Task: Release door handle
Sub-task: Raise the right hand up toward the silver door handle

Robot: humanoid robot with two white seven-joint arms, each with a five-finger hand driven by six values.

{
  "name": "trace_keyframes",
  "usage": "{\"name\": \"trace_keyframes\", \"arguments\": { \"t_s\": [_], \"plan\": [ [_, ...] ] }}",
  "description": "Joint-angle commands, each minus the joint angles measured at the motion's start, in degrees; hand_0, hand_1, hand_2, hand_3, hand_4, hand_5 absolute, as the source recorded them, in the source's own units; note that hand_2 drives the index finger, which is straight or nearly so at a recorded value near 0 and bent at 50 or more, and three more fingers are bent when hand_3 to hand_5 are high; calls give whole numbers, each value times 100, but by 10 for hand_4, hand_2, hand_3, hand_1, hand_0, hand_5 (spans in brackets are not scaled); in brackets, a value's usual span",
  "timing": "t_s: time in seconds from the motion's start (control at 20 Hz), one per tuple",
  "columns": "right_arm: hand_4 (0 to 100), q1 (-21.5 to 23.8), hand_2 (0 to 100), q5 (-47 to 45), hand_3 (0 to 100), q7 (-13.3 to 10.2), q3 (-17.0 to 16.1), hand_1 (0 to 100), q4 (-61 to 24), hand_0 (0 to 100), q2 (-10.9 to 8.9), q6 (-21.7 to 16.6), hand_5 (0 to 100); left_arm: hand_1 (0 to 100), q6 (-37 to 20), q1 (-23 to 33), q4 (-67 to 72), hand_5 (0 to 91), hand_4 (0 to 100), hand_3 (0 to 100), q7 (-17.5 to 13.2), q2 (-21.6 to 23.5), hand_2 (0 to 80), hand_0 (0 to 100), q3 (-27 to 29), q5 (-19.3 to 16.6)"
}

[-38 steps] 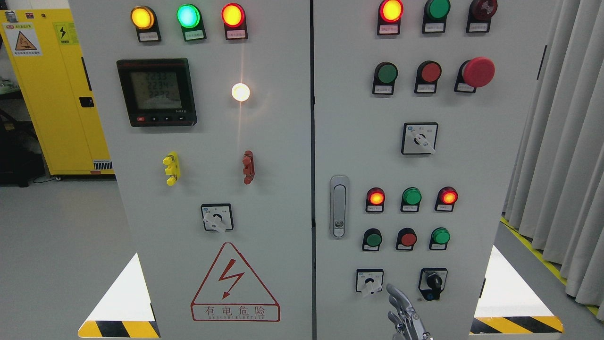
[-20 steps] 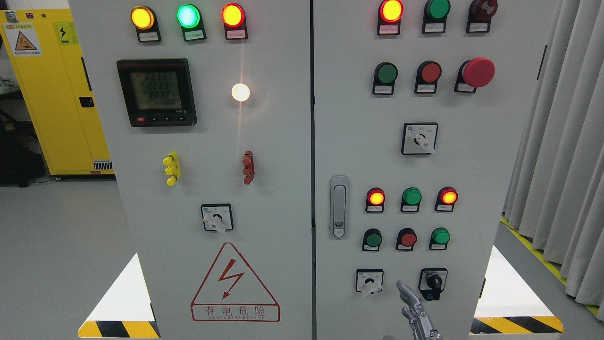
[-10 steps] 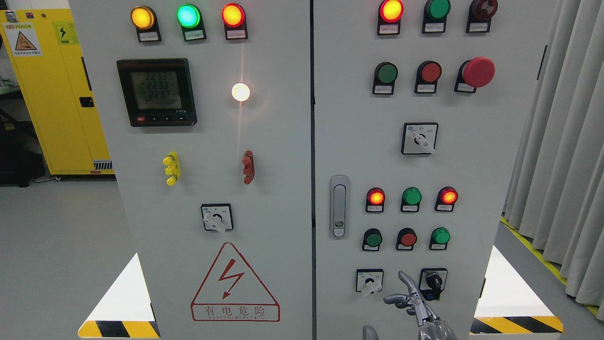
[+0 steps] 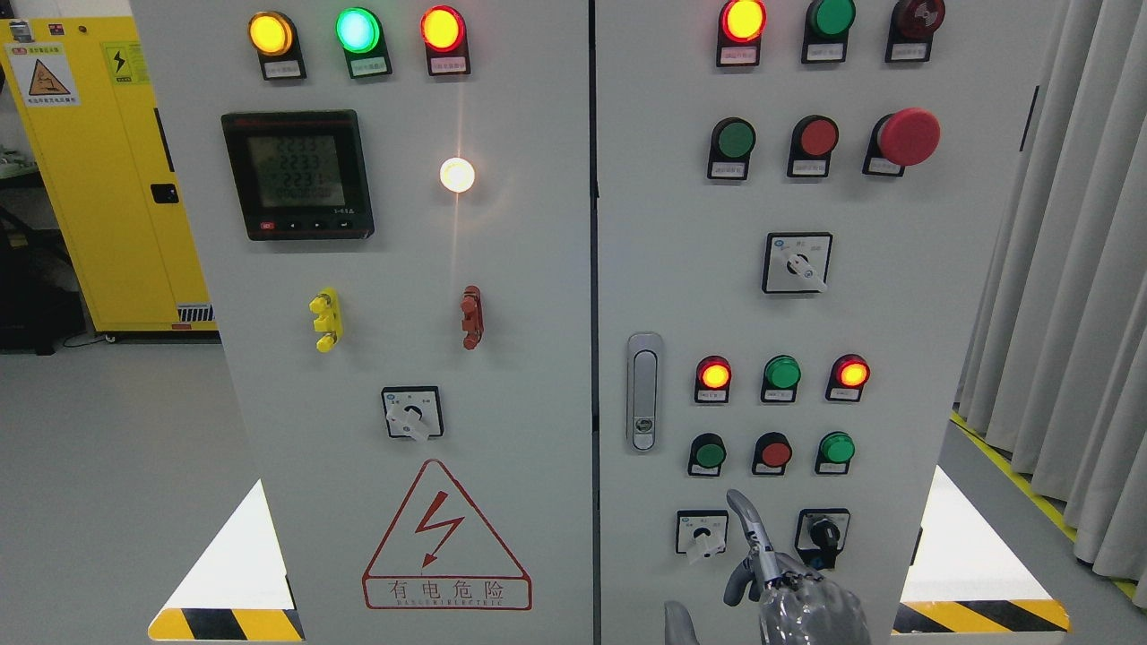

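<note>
Grey cabinet doors fill the view, lamps lit. At the bottom edge the right hand [image 4: 780, 573] holds nothing, one finger raised and the others loosely curled, well below the handle [image 4: 643, 391] on the right door. Drawing straight back should spare the nearby switches.

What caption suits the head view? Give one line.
Right hand is below the untouched door handle on the cabinet's right door.
</note>
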Motion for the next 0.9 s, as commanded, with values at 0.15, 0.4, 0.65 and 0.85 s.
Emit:
{"name": "trace_keyframes", "arguments": {
  "t_s": [0.15, 0.4, 0.65, 0.85],
  "plan": [
    [1000, -530, 0, 1050, 1000, 1, -46, 366, 681, 407, 130, 14, 1000, 556, 0, 0, -70, 0, 0, 0, -1, 0, 0, 120, 1, 0],
    [1000, -811, 0, 1050, 1000, -8, -46, 366, 874, 415, 148, 32, 1000, 556, 0, 0, -70, 0, 0, 0, -1, 0, 0, 120, 1, 0],
    [1000, -961, 0, 1023, 1000, -17, -28, 366, 1050, 427, 139, 15, 1000, 556, 0, 0, -70, 0, 0, 0, -1, 0, 0, 120, 1, 0],
    [1000, -1084, 0, 1023, 1000, -8, -2, 366, 1173, 430, 148, 15, 1000, 556, 0, 0, -70, 0, 0, 0, -1, 0, 0, 120, 1, 0]
  ]
}}
